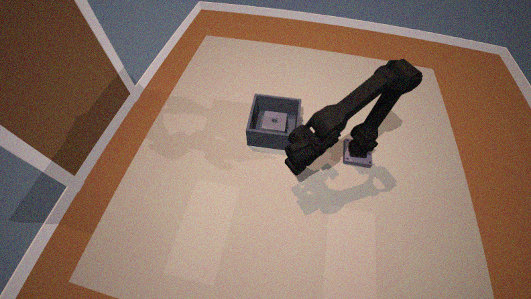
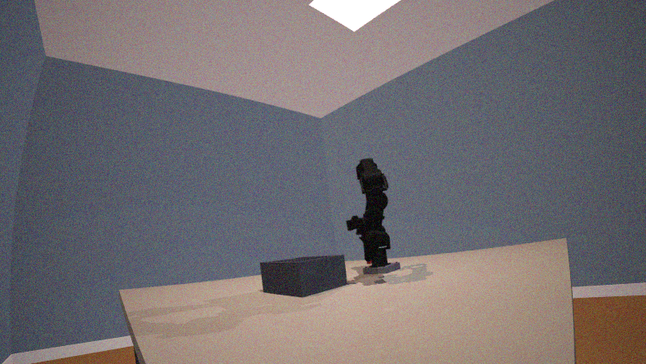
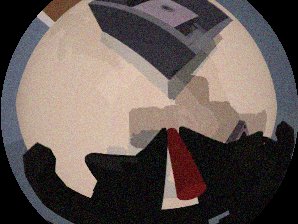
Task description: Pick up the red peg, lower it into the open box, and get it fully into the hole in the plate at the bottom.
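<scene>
The red peg (image 2: 369,262) (image 3: 186,170) is between the two black fingers of my gripper (image 3: 172,131), which is shut on it. In the wrist view the peg slants, its wide near end toward the bottom. In the exterior view only a small red bit shows under the hand, seemingly just above the table top. The top view hides peg and fingertips behind the arm. The dark open box (image 1: 266,140) (image 2: 280,277) (image 3: 145,40) stands beside the hand. The pale plate (image 1: 268,124) (image 3: 185,20) with its small round hole lies in the box; the hole looks empty.
The arm's grey base plate (image 1: 357,160) (image 2: 382,269) sits on the beige table top (image 1: 259,230) (image 2: 429,325), to the right of the box. The hand is close to the box's near right corner in the top view. Arm shadows fall across the table.
</scene>
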Robot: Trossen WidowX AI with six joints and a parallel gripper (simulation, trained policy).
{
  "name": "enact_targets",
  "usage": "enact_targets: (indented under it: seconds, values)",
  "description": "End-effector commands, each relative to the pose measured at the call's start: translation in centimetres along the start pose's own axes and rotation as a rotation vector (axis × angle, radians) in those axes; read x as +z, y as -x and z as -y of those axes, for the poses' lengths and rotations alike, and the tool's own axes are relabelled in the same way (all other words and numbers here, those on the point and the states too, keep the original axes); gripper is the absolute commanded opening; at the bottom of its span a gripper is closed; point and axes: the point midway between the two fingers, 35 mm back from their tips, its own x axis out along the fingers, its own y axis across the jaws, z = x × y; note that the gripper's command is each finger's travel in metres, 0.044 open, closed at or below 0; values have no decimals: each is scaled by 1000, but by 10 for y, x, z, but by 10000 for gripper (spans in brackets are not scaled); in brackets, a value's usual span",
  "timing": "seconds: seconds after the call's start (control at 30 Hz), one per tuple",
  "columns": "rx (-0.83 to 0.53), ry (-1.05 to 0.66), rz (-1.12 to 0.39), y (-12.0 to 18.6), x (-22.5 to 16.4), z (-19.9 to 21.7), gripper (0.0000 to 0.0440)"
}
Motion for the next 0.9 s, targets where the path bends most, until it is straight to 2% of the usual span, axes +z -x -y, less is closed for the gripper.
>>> enact_targets:
  seconds: [0.0, 0.4, 0.87]
  values:
    - [20, -24, 32, 17, 15, 0, 0]
    - [40, -182, 116, 39, 70, 6, 0]
    - [34, -311, 178, 28, 138, 18, 0]
